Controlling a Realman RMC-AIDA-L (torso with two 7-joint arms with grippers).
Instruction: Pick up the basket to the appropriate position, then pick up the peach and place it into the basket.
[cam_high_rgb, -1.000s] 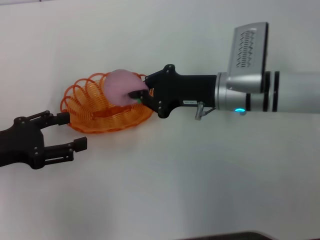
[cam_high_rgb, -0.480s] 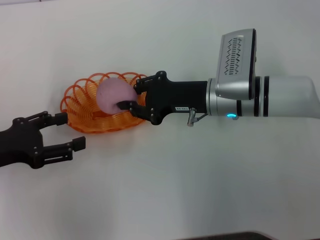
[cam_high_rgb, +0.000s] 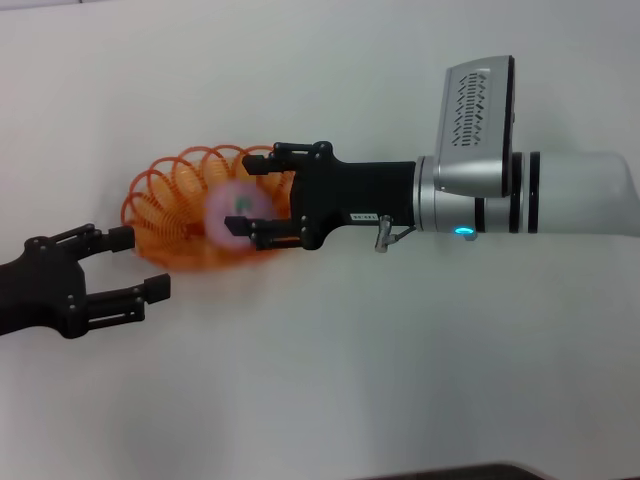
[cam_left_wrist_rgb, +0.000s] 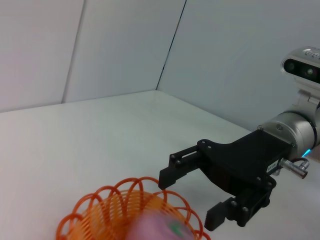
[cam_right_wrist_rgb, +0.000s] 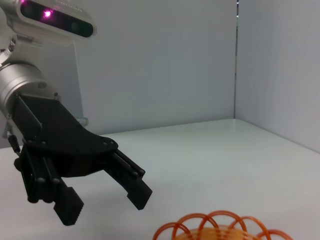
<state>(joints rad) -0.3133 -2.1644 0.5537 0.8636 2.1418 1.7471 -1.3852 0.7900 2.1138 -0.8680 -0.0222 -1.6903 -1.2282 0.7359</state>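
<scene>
This looks like a robot test cell or lab bench, not a home or shop. A plain white table (cam_high_rgb: 400, 370) spreads under both arms, and behind them the wrist views show bare white partition panels (cam_left_wrist_rgb: 120, 50) meeting at a dark corner seam, closing the bench in. A camera head with glowing lenses (cam_right_wrist_rgb: 52, 15) rises above the left gripper (cam_right_wrist_rgb: 102, 195).
</scene>
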